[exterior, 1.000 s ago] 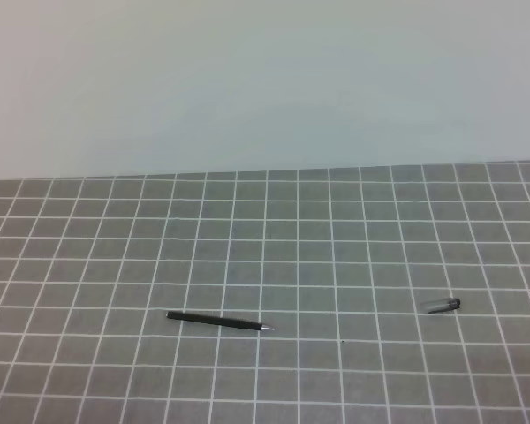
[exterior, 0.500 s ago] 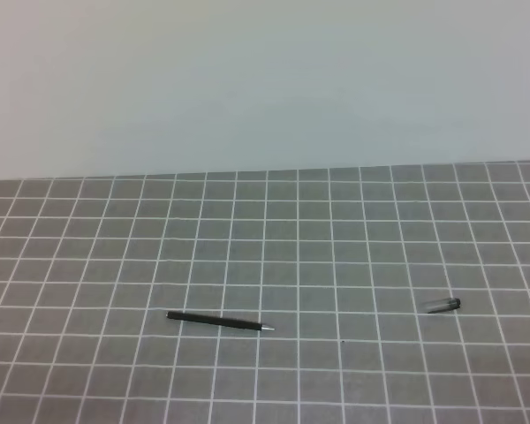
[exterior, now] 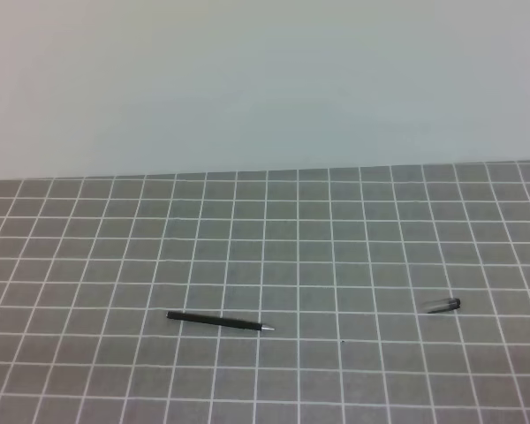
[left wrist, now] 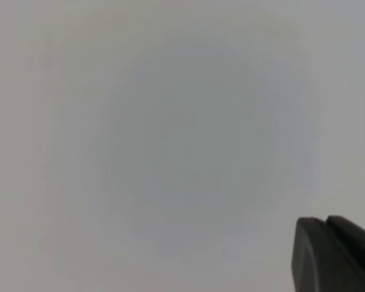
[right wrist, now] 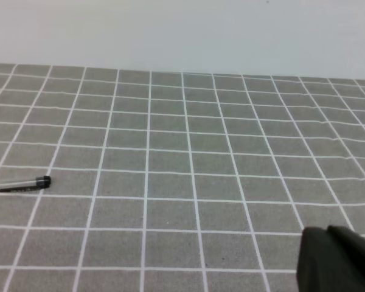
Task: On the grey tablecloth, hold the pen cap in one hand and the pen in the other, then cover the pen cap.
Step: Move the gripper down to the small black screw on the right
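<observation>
While right pincer sits shut, pen cap well left

Pen and cap on the cloth

The pen lies left on the cloth, tip pointing right; the cap lies well apart at right.

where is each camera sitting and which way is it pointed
Exterior high: above the front, looking down and forward over the grey tablecloth at the pen and pen cap; no robot part shows.
Left wrist: on the left arm, facing a blank pale surface; a dark bit of the left claw at bottom right.
Right wrist: low over the cloth, facing forward; a dark bit of the right claw shows.
Shared: exterior and right wrist both show the pen cap.
</observation>
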Available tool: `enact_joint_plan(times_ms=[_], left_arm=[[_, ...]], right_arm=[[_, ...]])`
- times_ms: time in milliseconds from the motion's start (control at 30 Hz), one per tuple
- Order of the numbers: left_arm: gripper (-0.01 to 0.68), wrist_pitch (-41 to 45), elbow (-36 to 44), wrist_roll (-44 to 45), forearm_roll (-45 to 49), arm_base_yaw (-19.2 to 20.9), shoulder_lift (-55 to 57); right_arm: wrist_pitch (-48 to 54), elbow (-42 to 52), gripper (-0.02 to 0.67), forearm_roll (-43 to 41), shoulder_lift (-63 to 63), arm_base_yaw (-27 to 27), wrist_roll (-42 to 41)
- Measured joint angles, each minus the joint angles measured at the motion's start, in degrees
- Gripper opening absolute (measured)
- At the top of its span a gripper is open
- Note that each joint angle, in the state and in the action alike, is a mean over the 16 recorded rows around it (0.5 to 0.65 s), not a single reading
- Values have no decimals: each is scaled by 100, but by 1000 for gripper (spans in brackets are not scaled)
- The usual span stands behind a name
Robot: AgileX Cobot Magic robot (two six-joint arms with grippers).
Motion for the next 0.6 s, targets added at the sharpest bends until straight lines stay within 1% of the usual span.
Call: enact_joint_plan(times_ms=[133, 333, 467, 600], left_arm=[[-3, -510, 0, -32, -8, 0, 0], [-3, -1109, -2, -314, 92, 0, 0], [-3, -1212, -86, -585, 330, 0, 0], [-3, -1050, -339, -856, 639, 0, -1]], right_arm=[[-6, 0, -4, -11, 0, 0, 0], [-148, -1, -3, -43, 0, 0, 0], [-453, -4, -2, -64, 0, 0, 0], [-972, -7, -2, -73, 0, 0, 0]])
